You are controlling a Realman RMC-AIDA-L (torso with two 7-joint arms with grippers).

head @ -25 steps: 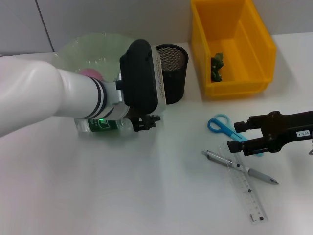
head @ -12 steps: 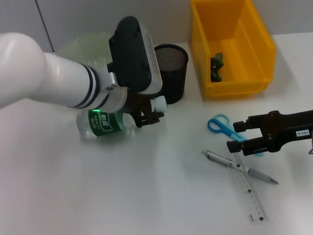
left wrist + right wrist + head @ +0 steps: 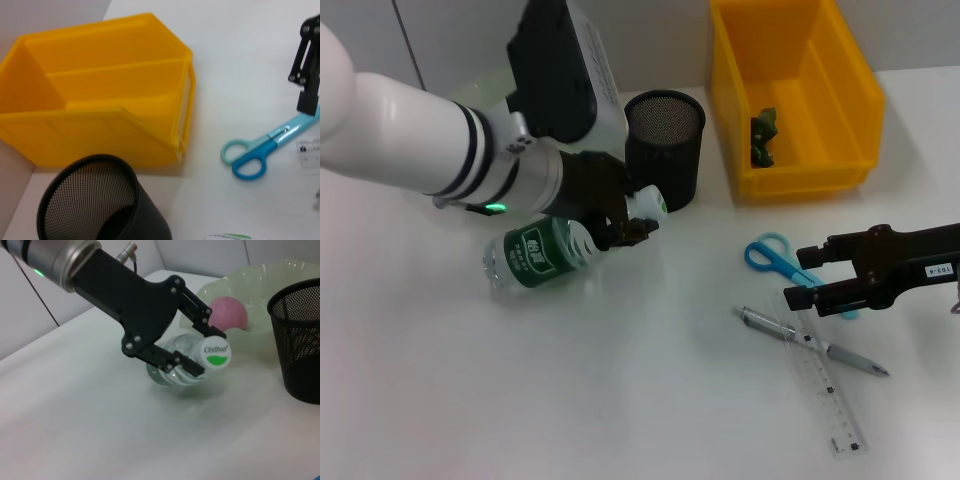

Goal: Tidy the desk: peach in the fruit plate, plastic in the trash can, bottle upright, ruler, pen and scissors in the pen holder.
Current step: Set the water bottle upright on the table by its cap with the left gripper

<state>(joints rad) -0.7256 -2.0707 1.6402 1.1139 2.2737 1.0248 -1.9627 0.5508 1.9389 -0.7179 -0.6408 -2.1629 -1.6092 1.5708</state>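
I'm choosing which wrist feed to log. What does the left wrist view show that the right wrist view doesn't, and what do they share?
Only the left wrist view shows the yellow plastic bin, the blue-handled scissors and the right gripper.

Only the right wrist view shows the left gripper shut on the clear plastic bottle with a white cap, tilted off the table, plus the pink peach in the pale green fruit plate.

Both show the black mesh pen holder.
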